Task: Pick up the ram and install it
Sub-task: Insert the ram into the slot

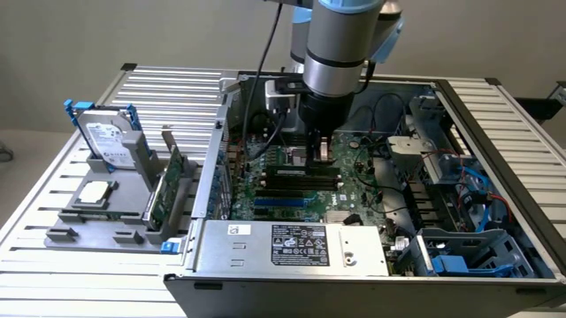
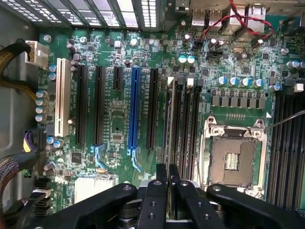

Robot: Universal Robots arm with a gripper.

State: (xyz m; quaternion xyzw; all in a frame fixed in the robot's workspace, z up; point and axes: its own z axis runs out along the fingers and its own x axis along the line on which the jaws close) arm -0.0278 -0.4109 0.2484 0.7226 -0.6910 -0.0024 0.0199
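**Evidently the ram is in the fingers, over the memory slots**

The gripper point(image 1: 323, 154) hangs inside the open computer case point(image 1: 201, 199), low over the motherboard point(image 1: 358, 192), towards the far side of the board. In the wrist view the two black fingers point(image 2: 161, 177) are drawn close with only a narrow slit between them. They pinch the ram point(image 2: 169, 121), which shows edge-on as a thin pale strip. It runs in line with the black memory slots point(image 2: 187, 124), between the CPU socket point(image 2: 234, 157) and the blue slot point(image 2: 135, 109). Whether it is pressed home in a slot I cannot tell. On the exterior view's left, well apart from the gripper, a grey tray point(image 1: 66, 233) on the slatted table point(image 1: 168, 86) holds a hard drive point(image 1: 108, 142) and an upright expansion card point(image 1: 171, 182). The power supply point(image 1: 292, 244) fills the near end of the case.
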